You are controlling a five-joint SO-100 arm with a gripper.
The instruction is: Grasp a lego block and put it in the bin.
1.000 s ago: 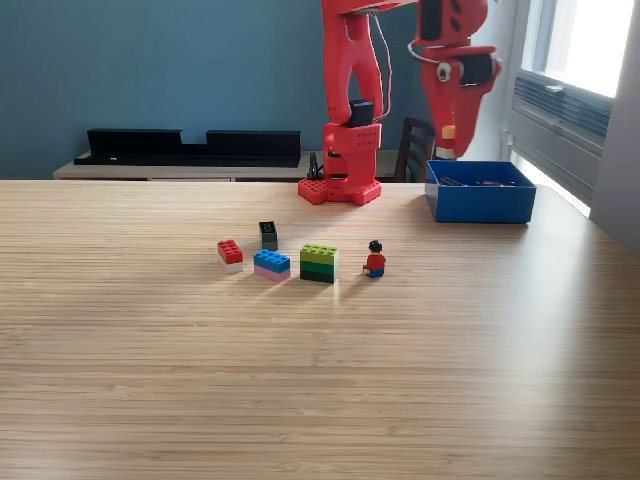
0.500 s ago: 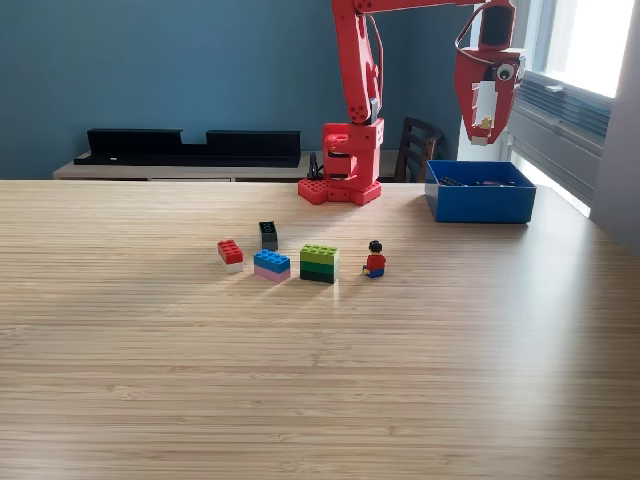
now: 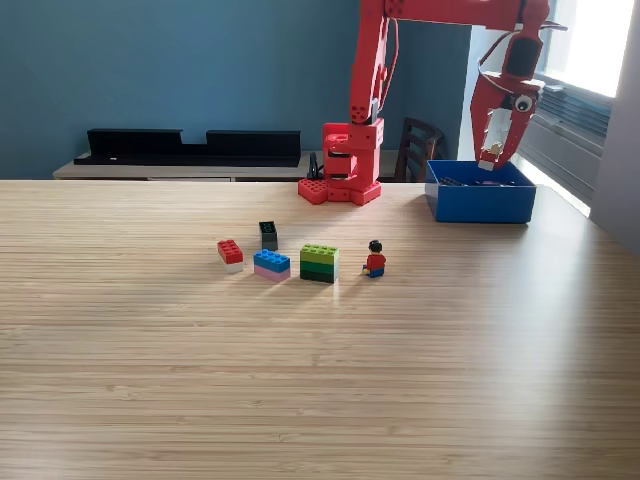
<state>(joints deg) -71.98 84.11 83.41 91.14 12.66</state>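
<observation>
Reaching out from its red base (image 3: 340, 165) at the far edge of the worktop (image 3: 320, 370), the red arm (image 3: 440, 12) extends toward the exterior view's right and angles its gripper (image 3: 491, 152) downward directly above the bin (image 3: 480, 203). The gripper tip hangs just over the bin's open top, with a small pale item visible at the tip; whether the jaws are clenched on it or released cannot be determined at this size. The bin is a low-walled blue box standing on the worktop at the far right of the exterior view, just beside the arm base, and dark items lie inside it, too small to identify. Five pieces remain on the worktop, well apart from the bin, grouped near the centre of the view. From the exterior view's left they are: a red block (image 3: 231, 254) on a pale lower layer, a blue block (image 3: 271, 264) on a pink lower layer, a green block (image 3: 319, 263) with a lighter top and a darker bottom, and a small figure (image 3: 375, 260) with a red torso and dark head, upright. A small dark block (image 3: 268, 235) stands just behind the gap between the red and blue blocks. A long black object (image 3: 190, 146) lies on a ledge behind the worktop against the blue wall (image 3: 170, 70), and a dark chair back (image 3: 416, 148) shows behind the arm base.
</observation>
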